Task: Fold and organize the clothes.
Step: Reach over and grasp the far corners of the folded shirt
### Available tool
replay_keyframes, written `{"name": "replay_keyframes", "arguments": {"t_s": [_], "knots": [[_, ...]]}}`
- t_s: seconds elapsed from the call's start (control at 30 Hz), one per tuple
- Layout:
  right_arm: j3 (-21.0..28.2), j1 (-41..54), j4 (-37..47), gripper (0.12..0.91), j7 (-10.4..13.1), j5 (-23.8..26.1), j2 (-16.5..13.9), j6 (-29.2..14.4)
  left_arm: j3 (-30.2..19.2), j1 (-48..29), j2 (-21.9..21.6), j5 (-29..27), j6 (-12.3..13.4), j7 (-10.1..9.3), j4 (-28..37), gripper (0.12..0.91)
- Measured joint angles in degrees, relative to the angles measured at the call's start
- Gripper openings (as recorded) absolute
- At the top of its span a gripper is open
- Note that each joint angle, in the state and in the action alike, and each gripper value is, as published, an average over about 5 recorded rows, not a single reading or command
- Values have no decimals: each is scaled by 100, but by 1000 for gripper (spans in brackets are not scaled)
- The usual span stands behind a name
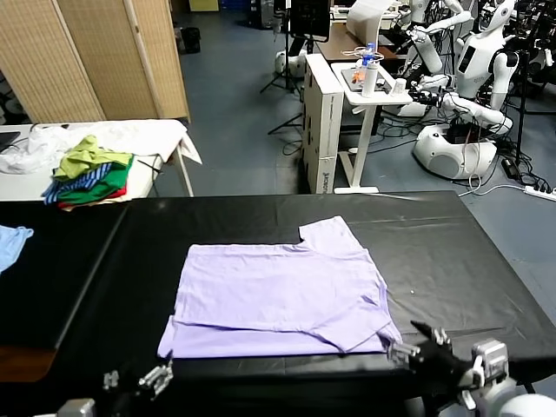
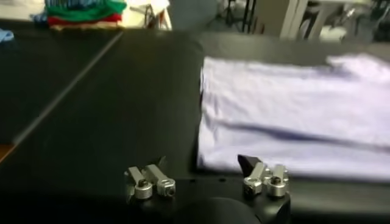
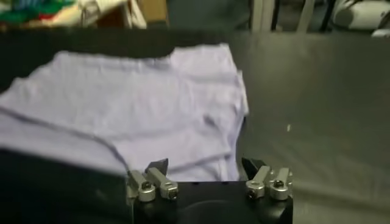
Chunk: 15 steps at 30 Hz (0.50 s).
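Folding was partway done: the lavender T-shirt (image 1: 278, 300) lay flat at the centre of the black table (image 1: 469, 252), its lower layer showing in a band along the near edge, one sleeve jutting toward 1 o'clock. The left gripper (image 1: 139, 382) sat off the shirt's 7 o'clock corner and the right gripper (image 1: 430, 347) off its 5 o'clock corner — both with jaws wide and holding nothing. The next move probably called for fresh grasps on the near edge or a side. The print was hidden — presumably face down — and both arms were cut off by the frame.
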State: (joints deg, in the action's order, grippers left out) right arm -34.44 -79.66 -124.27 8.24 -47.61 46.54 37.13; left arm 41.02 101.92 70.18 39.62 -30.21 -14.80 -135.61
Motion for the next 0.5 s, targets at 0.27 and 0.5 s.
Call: {"name": "replay_keyframes", "arguments": {"t_s": [0.27,0.5], "knots": [[1650,2337,1608,907,119,159,295,170,-378,-1830,-716,1040,-379,18,1117,907],[2571,3660,2902,907,105,189,662,203,-993,-3400,-1152,1330,-558,126,2475,907]]}}
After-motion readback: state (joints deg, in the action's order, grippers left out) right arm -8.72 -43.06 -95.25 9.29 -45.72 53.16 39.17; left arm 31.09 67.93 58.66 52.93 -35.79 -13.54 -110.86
